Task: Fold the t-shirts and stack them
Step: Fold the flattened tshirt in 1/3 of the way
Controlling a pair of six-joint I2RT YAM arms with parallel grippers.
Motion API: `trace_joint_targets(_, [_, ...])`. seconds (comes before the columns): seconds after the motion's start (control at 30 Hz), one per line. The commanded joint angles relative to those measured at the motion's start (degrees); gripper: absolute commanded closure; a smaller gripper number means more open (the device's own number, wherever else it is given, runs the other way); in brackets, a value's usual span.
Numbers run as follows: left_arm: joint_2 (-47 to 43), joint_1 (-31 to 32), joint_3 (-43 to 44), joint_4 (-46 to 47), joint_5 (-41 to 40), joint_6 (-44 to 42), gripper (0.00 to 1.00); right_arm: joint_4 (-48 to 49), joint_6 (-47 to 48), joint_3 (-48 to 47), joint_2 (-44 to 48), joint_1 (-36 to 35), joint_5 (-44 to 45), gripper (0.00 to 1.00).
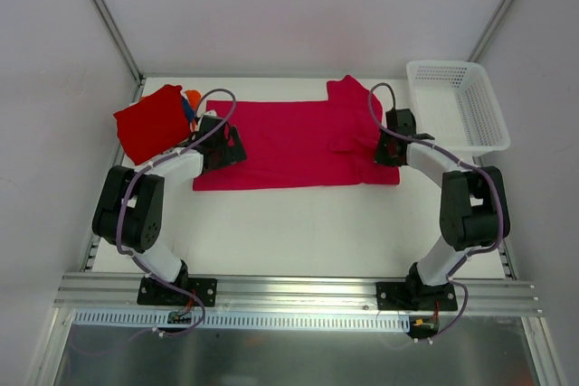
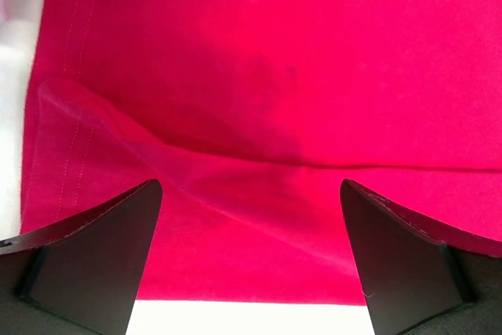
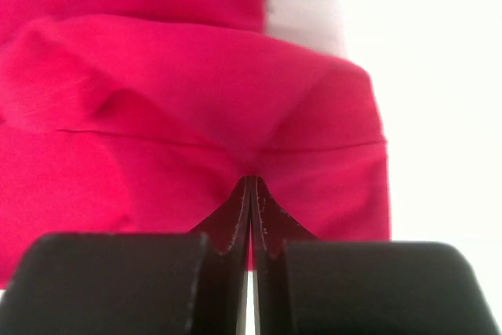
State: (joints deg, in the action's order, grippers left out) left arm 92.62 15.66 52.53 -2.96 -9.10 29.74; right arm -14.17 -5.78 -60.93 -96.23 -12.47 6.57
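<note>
A magenta-pink t-shirt (image 1: 298,142) lies spread flat across the middle of the table, one sleeve pointing to the back. My left gripper (image 1: 224,147) hovers over its left hem, open. In the left wrist view the wide-apart fingers (image 2: 118,233) frame a creased fold of the pink cloth (image 2: 259,100). My right gripper (image 1: 391,147) sits at the shirt's right end, shut on a pinch of the pink cloth (image 3: 196,92), which puckers up at the tips (image 3: 251,180). A folded red t-shirt (image 1: 149,122) lies at the back left, with orange and blue cloth (image 1: 192,99) peeking out beside it.
A white plastic mesh basket (image 1: 457,104) stands at the back right corner. White walls close in the table on three sides. Bare white table (image 1: 308,223) runs between the shirt and the arm bases.
</note>
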Motion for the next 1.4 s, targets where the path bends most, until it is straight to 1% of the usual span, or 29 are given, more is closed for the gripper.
trace_joint_targets(0.0, [0.90, -0.37, 0.73, 0.76, 0.22, 0.41, 0.01, 4.50, -1.95, 2.91, -0.89, 4.55, -8.21, 1.00])
trace_joint_targets(0.03, [1.16, -0.37, 0.47, 0.59, 0.40, 0.67, 0.01, 5.20, -2.39, 3.61, -1.15, 5.69, -10.33, 0.99])
trace_joint_targets(0.17, [0.46, -0.28, -1.02, -0.55, -0.39, 0.67, 0.01, 6.26, -3.80, 8.09, -0.02, 10.87, -13.59, 1.00])
trace_joint_targets(0.3, [-1.56, -0.28, -2.08, -2.22, -2.84, -0.55, 0.01, 6.27, -3.62, 12.04, 6.29, 14.57, -11.85, 1.00])
trace_joint_targets(0.37, [-2.35, -0.28, -2.52, -2.92, -3.29, -0.91, 0.01, 4.51, -4.32, 13.11, 8.59, 17.28, -9.30, 1.00])
trace_joint_targets(0.43, [-3.49, -0.37, -2.70, -3.28, -3.73, -1.43, 0.01, 2.50, -4.76, 14.43, 12.45, 19.40, -4.92, 0.99])
trace_joint_targets(0.47, [-3.93, -0.37, -2.70, -3.54, -3.73, -1.44, 0.01, 1.61, -4.85, 14.61, 13.94, 19.67, -2.29, 1.00])
trace_joint_targets(0.5, [-4.81, -0.37, -2.70, -3.98, -3.47, -1.61, 0.01, 0.74, -4.68, 14.78, 15.44, 19.76, 2.61, 0.99])
trace_joint_targets(0.53, [-5.34, -0.37, -2.70, -4.16, -3.29, -1.70, 0.01, -0.93, -4.33, 14.61, 17.98, 19.94, 4.66, 1.00])
trace_joint_targets(0.6, [-6.48, -0.37, -2.70, -4.77, -3.11, -1.79, 0.01, -3.65, -4.33, 13.73, 20.63, 20.03, 6.61, 0.99])
trace_joint_targets(0.7, [-10.77, -0.28, -2.26, -6.09, -2.59, -1.96, 0.01, -7.18, -5.11, 11.71, 27.30, 19.77, 4.96, 0.96])
trace_joint_targets(0.77, [-13.07, -0.28, -0.86, -6.97, -1.36, -2.23, 0.01, -8.41, -5.47, 9.61, 30.99, 18.54, 2.67, 0.83])
trace_joint_targets(0.8, [-14.99, -0.37, -0.24, -7.14, -0.92, -2.66, 0.01, -8.67, -5.56, 8.38, 33.97, 17.92, -0.38, 0.73])
trace_joint_targets(0.83, [-15.79, -0.37, 1.33, -7.23, -0.31, -2.93, 0.01, -8.68, -5.47, 5.15, 34.69, 16.53, -3.20, 0.47])
trace_joint_targets(0.87, [-16.32, -0.28, 2.30, -7.32, -0.21, -3.36, 0.01, -8.94, -5.47, 2.68, 34.79, 15.90, -6.36, 0.33])
trace_joint_targets(0.9, [-16.94, -0.28, 3.18, -7.41, -0.13, -4.15, 0.01, -10.33, -5.38, -0.13, 32.96, 15.29, -13.79, 0.11])
trace_joint_targets(0.93, [-16.86, -0.37, 5.28, -7.58, -0.04, -4.51, 0.01, -11.04, -5.29, -3.29, 31.20, 13.37, -16.82, 0.02])
trace_joint_targets(0.97, [-16.94, -0.37, 6.34, -8.28, -0.39, -4.77, 0.01, -11.92, -4.86, -10.11, 29.01, 12.57, -19.37, 0.01])
trace_joint_targets(1.0, [-16.94, -0.28, 7.14, -8.64, -0.65, -4.51, 0.01, -14.45, -3.55, -14.01, 23.77, 11.95, -22.01, 0.00])
trace_joint_targets(1.03, [-16.86, -0.37, 8.54, -8.81, -1.00, -4.16, 0.01, -15.61, -2.67, -17.87, 20.84, 9.51, -22.73, 0.01])
trace_joint_targets(1.07, [-16.77, -0.37, 9.25, -8.73, -1.18, -3.81, 0.01, -16.40, -2.05, -21.65, 17.77, 9.05, -23.70, 0.00])
trace_joint_targets(1.1, [-16.07, -0.45, 10.04, -8.81, -1.27, -3.29, 0.01, -18.24, -2.13, -29.09, 11.30, 8.95, -24.66, 0.01])
trace_joint_targets(1.17, [-15.19, -0.46, 12.67, -8.99, -0.31, -3.02, 0.01, -18.78, -2.57, -36.59, 3.89, 9.04, -27.21, 0.00])
trace_joint_targets(1.2, [-14.49, -0.46, 13.46, -9.34, 1.53, -2.84, 0.01, -20.70, -2.48, -45.16, -3.98, 8.95, -27.48, 0.01])
trace_joint_targets(1.23, [-14.40, -0.46, 14.26, -9.52, 2.41, -2.58, 0.01, -22.02, -1.78, -49.77, -8.15, 8.69, -26.96, 0.00])
trace_joint_targets(1.27, [-14.48, -0.46, 14.26, -9.61, 3.21, -2.40, 0.01, -22.73, -1.34, -54.17, -12.28, 8.78, -27.05, 0.01])
trace_joint_targets(1.3, [-15.09, -0.46, 13.31, -9.52, 3.74, -1.71, 0.01, -23.61, -1.51, -62.48, -16.41, 8.95, -27.83, 0.00])
trace_joint_targets(1.33, [-15.53, -0.37, 12.60, -9.52, 3.83, -1.26, 0.01, -23.97, -1.86, -66.56, -24.46, 9.04, -28.71, 0.00])
trace_joint_targets(1.37, [-16.32, -0.37, 11.72, -9.52, 3.83, -0.91, 0.01, -24.23, -2.39, -70.61, -28.45, 9.22, -29.41, 0.00])
